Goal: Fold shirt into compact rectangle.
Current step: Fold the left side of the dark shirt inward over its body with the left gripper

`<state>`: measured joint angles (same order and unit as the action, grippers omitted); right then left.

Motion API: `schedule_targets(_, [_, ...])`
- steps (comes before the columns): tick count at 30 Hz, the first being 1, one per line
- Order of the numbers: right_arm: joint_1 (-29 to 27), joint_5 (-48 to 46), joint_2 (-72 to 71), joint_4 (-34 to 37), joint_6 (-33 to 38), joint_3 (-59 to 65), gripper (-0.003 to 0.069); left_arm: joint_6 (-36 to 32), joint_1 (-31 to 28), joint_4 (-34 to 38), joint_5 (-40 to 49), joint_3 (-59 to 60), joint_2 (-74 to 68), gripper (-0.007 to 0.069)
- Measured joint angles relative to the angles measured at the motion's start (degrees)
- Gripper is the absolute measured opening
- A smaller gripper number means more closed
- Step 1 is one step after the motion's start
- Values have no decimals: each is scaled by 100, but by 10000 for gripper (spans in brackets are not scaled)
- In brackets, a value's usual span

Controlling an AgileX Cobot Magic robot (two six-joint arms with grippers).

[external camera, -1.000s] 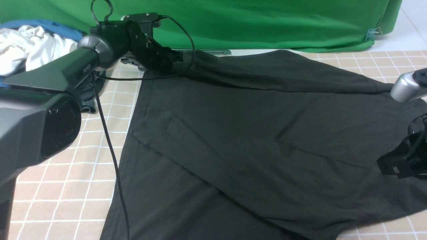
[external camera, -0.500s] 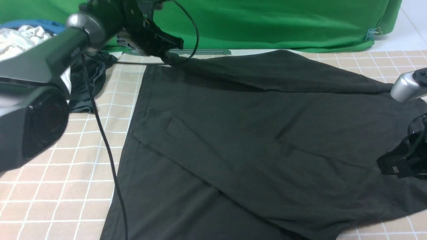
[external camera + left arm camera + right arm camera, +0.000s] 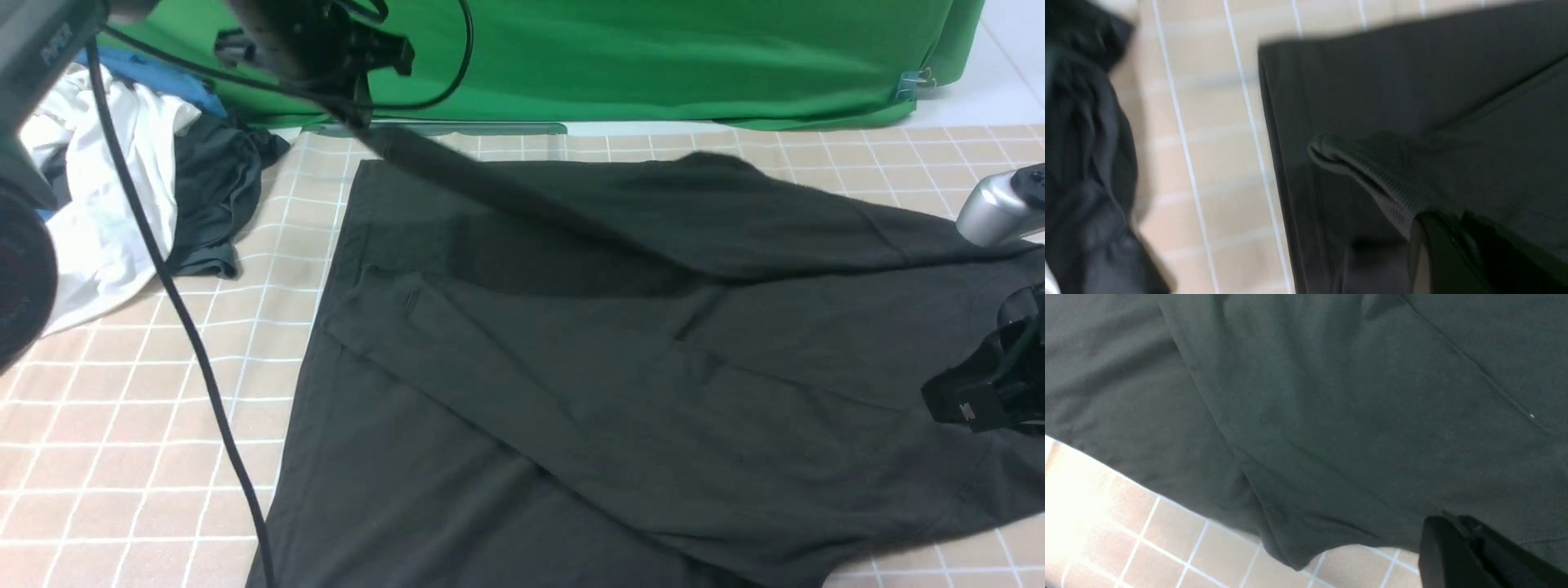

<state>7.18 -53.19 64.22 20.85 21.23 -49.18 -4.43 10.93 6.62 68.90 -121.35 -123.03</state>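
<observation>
Front view: shirt (image 3: 620, 343) in left hand (image 3: 360, 121)

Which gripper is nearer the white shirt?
Left. The left gripper, pinching the shirt's raised corner, hangs beside the white shirt; the right gripper is at the far right.

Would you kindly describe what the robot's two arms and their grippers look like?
The left arm has an angular black casing with small white lettering, and a black cable trails from it. The right arm shows a rounded silver joint. The left gripper and right gripper are both black; the right one bears a small white mark.
</observation>
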Motion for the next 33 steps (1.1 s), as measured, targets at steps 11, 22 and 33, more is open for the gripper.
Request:
schedule_targets(11, [0,149,0,0,7,0,48,301,30,137,-42,2165,1072,38])
schedule_targets(22, [0,637,0,-19,7,0,54,605,49,212,-62,2645,956,146])
schedule_targets(33, [-462,735,77,-570,-690,-108,45,443,143,380,-14,2507,1081,288])
